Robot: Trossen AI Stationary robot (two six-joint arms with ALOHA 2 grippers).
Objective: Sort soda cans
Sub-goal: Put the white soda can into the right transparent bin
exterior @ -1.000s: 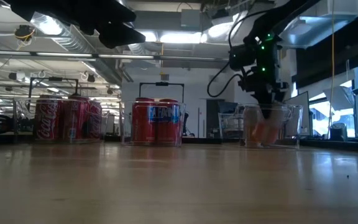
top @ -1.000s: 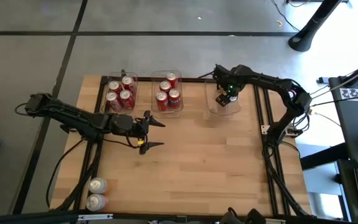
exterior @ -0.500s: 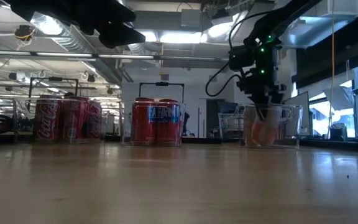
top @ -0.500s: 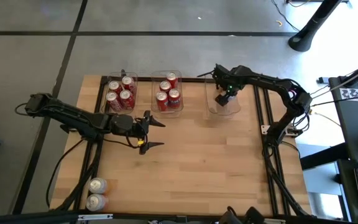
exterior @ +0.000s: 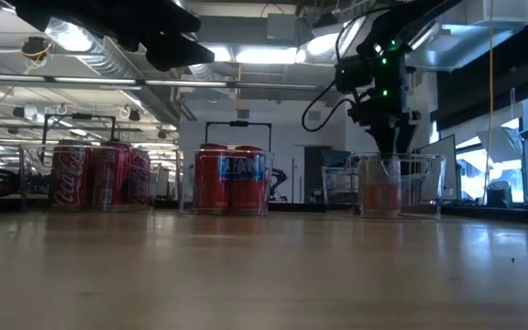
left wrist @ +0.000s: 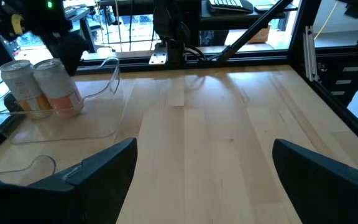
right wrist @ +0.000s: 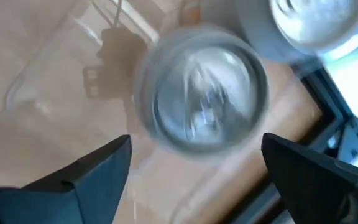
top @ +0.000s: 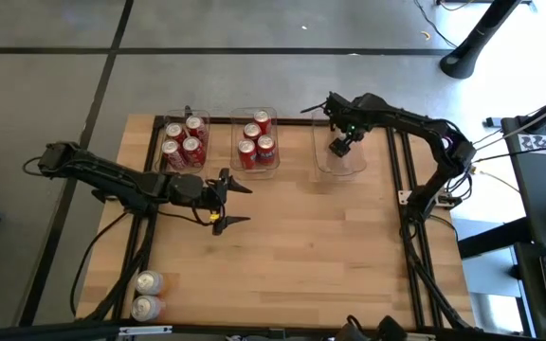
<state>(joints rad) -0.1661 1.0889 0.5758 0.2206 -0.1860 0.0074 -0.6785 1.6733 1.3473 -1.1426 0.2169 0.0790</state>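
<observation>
My right gripper [top: 341, 147] hangs over the right-hand bin [top: 342, 166], fingers spread wide and holding nothing. Straight below it stands a silver-topped can [right wrist: 202, 96] inside that bin, with a second can [right wrist: 303, 25] just beside it. My left wrist view shows their sides: pale with orange on both cans [left wrist: 41, 87]. My left gripper [top: 232, 202] waits wide open and empty over mid-table. From above, red cans [top: 184, 142] fill the left bin, more red ones [top: 256, 140] the middle bin, and two silver cans [top: 147, 295] sit at the near-left corner.
</observation>
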